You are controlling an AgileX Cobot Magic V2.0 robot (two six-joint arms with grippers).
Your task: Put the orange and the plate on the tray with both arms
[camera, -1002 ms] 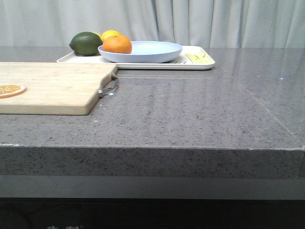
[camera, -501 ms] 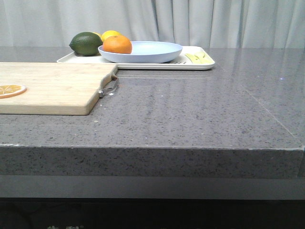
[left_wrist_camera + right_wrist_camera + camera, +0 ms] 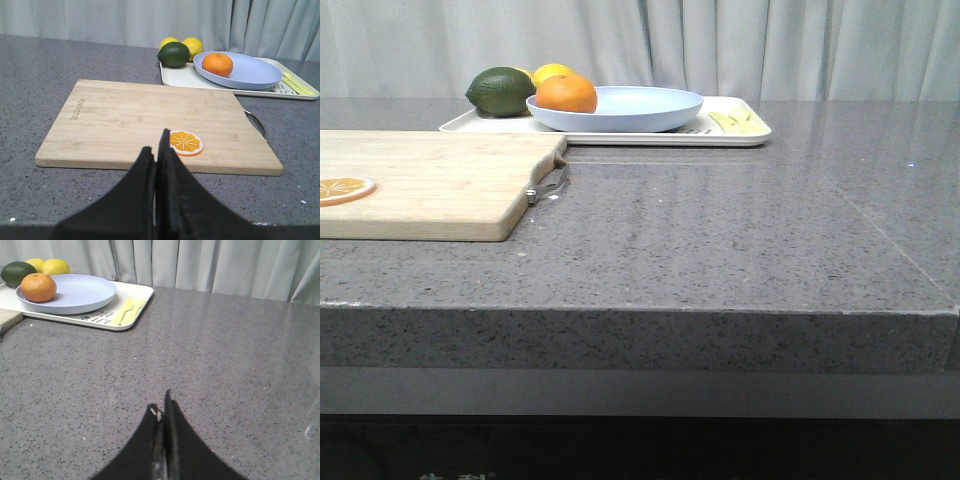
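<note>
The orange (image 3: 566, 93) lies in the pale lavender-blue plate (image 3: 630, 108), at its left side. The plate rests on the cream-white tray (image 3: 745, 136) at the back of the counter. All three also show in the left wrist view, the orange (image 3: 217, 64), the plate (image 3: 250, 75) and the tray (image 3: 177, 77), and in the right wrist view, the orange (image 3: 38, 287), the plate (image 3: 80, 292) and the tray (image 3: 142, 292). My left gripper (image 3: 156, 145) is shut and empty, held back near the counter's front edge, short of the cutting board. My right gripper (image 3: 161, 405) is shut and empty over bare counter, far from the tray. Neither gripper shows in the front view.
A light wooden cutting board (image 3: 430, 180) with a flat orange slice (image 3: 342, 188) lies at the front left. A dark green fruit (image 3: 500, 90) and yellow lemons (image 3: 550, 71) sit on the tray's left end. Yellow cutlery (image 3: 738, 122) lies on its right end. Grey curtains hang behind.
</note>
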